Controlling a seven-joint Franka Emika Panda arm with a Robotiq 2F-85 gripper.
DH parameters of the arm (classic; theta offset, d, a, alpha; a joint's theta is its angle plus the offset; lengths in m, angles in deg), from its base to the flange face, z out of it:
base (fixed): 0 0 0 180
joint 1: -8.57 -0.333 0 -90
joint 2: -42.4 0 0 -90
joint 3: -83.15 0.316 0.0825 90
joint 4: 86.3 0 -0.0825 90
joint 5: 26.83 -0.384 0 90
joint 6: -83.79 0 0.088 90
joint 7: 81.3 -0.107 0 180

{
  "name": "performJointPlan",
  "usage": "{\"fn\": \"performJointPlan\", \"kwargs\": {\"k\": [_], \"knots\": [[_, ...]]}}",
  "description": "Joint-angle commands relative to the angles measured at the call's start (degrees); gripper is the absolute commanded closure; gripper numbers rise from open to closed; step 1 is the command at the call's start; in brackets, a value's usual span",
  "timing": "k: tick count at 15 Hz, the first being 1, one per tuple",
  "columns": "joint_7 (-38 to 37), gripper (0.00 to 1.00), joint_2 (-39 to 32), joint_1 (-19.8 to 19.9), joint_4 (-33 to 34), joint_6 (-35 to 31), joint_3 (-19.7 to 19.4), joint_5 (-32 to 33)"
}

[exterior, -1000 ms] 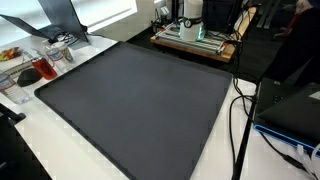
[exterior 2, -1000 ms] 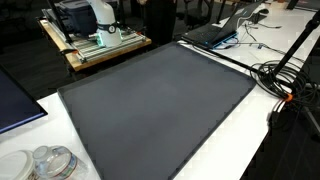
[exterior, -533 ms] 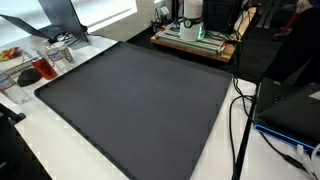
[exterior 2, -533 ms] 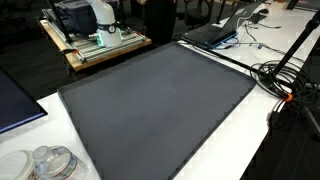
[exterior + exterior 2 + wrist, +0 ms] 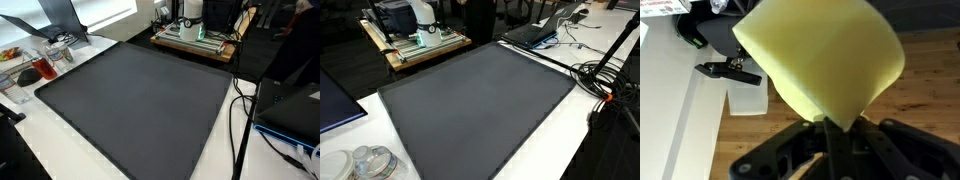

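Observation:
In the wrist view my gripper [image 5: 830, 126] is shut on the narrow lower tip of a pale yellow, soft, fan-shaped piece [image 5: 820, 55], perhaps a sponge. It spreads upward and fills the middle of the view. The black fingers [image 5: 790, 150] meet tight around that tip. Beneath it lie a wooden floor [image 5: 925, 90] and a white table edge [image 5: 665, 110]. Neither the gripper nor the yellow piece shows in the exterior views, where a large dark grey mat [image 5: 140, 95] [image 5: 470, 100] lies bare on the white table.
The robot's white base [image 5: 192, 12] [image 5: 405, 15] stands on a wooden platform [image 5: 195, 42] behind the mat. A laptop [image 5: 535, 32] and cables [image 5: 605, 75] lie along one side, clear jars [image 5: 370, 163] and small items [image 5: 35, 70] at the corners. A black clamp [image 5: 730, 70] sits by the table edge.

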Motion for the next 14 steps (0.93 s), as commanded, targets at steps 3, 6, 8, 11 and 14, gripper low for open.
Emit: {"fn": "performJointPlan", "kwargs": {"k": [3, 6, 8, 11, 14], "knots": [[-1.81, 0.49, -3.63, -0.46, 5.3, 0.46, 0.1, 3.6], [-1.64, 0.28, -4.44, -0.71, 6.03, 0.63, -0.1, 4.48], [-1.46, 0.14, -4.82, -0.92, 6.34, 0.89, -0.29, 4.61], [-1.36, 0.0, -5.29, -1.07, 6.78, 1.08, -0.5, 4.49], [-0.41, 0.0, -5.48, -1.3, 7.07, 3.75, -0.49, 4.41]]}}
